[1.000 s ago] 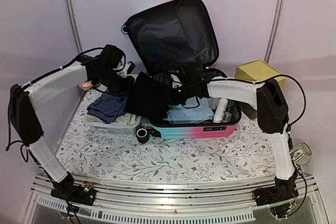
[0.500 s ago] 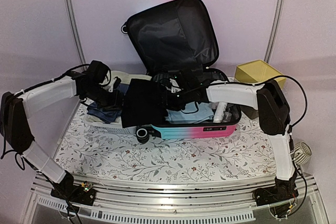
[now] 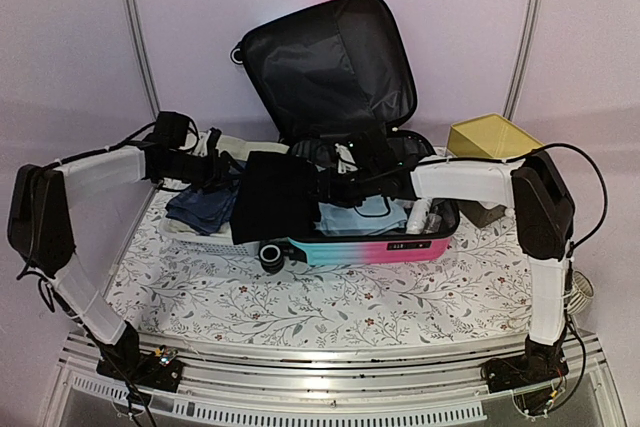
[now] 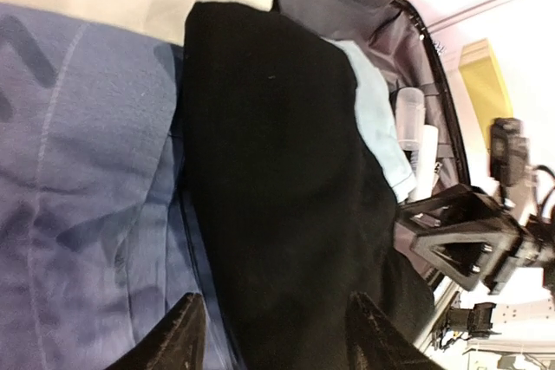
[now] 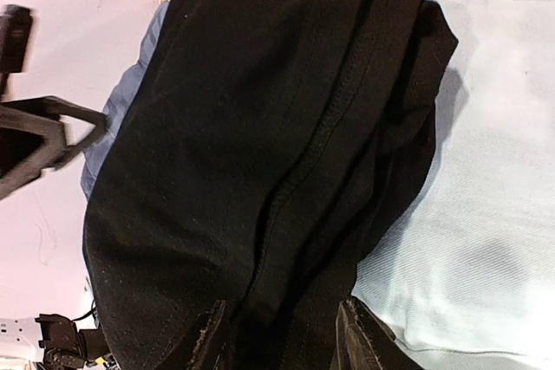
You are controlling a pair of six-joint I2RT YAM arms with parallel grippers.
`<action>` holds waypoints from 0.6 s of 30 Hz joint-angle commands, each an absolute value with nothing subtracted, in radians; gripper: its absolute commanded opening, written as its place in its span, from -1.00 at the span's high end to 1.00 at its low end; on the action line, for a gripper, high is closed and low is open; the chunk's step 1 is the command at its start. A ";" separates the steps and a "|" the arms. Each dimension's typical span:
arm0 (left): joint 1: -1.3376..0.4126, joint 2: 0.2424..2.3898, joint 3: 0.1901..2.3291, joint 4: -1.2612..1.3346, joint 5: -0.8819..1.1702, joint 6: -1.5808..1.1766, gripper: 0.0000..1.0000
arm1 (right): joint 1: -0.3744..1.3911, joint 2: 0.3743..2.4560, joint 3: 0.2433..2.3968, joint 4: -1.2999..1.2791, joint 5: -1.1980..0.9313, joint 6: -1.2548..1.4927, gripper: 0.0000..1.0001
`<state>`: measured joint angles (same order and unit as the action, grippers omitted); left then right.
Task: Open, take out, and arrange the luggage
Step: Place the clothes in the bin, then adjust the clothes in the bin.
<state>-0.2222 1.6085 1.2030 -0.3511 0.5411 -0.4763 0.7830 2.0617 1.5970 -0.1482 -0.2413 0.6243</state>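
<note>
Table: flowered cover, luggage toward the back.
Luggage: open, lid raised against the wall, light blue cloth inside.
Black garment: draped from the luggage's left edge onto the basket of blue clothes.
Left gripper: fingers spread over the garment.
Right gripper: fingers spread over the garment.

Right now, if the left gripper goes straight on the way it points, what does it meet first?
The black garment. In the left wrist view it fills the path ahead of the left gripper, with the dark blue cloth off to one side. Depth is unclear, so contact may be close.
</note>
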 commanded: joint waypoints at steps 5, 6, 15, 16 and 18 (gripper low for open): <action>-0.219 1.729 1.233 -0.281 0.609 -0.514 -0.10 | 0.763 1.994 1.554 -0.083 -0.245 0.605 0.12; -0.218 1.739 1.231 -0.269 0.627 -0.520 -0.04 | 0.760 1.992 1.549 -0.081 -0.246 0.606 0.12; -0.217 1.780 1.255 -0.202 0.701 -0.535 0.74 | 0.737 1.983 1.519 -0.077 -0.251 0.610 0.13; -0.218 1.773 1.265 -0.225 0.679 -0.525 0.90 | 0.736 1.978 1.513 -0.077 -0.248 0.610 0.13; -0.216 1.748 1.276 -0.277 0.625 -0.496 1.00 | 0.731 1.967 1.499 -0.074 -0.240 0.610 0.13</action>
<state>-0.2222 1.7718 1.2255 -0.2409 0.6720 -0.5362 0.7422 2.0319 1.5295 -0.0975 -0.2455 0.6128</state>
